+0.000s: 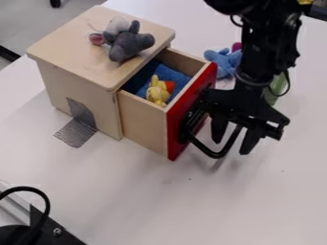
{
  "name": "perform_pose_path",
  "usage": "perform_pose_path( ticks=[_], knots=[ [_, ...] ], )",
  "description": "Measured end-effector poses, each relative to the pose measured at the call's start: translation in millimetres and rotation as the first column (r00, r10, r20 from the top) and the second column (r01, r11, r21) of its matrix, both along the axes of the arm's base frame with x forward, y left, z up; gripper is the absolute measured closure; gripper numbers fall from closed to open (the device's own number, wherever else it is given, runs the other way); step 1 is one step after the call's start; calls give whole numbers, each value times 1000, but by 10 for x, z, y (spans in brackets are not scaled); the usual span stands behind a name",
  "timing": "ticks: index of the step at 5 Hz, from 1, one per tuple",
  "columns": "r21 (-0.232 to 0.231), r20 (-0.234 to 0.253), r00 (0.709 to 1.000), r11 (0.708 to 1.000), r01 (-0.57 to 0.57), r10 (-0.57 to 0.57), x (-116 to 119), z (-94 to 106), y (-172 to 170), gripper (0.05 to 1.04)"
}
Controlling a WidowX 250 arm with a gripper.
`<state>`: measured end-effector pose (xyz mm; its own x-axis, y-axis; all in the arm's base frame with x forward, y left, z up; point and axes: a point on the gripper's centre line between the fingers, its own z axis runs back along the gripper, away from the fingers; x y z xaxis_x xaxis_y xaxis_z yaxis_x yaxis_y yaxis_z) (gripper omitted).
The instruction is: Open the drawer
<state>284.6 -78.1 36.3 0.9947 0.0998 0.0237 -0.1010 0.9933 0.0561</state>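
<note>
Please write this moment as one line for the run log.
drawer: open | hand: open, at handle | yellow toy: in drawer | grey toy: on box

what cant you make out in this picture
All in the camera view:
- back end of the drawer: hidden under the wooden box's top
- right part of the blue plush toy: behind the arm
- most of the green thing: also behind the arm, so I can't tell what it is
- rest of the black device: cut off by the left and bottom edges
</note>
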Motion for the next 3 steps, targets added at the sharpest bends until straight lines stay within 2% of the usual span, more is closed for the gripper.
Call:
perform_pose_path(
  ticks=[1, 3],
  knots=[
    [-10, 25, 1000, 1000, 1, 0, -42, 167, 18, 107],
    [-59, 89, 996, 998, -11, 16, -85, 481, 95, 84]
  ],
)
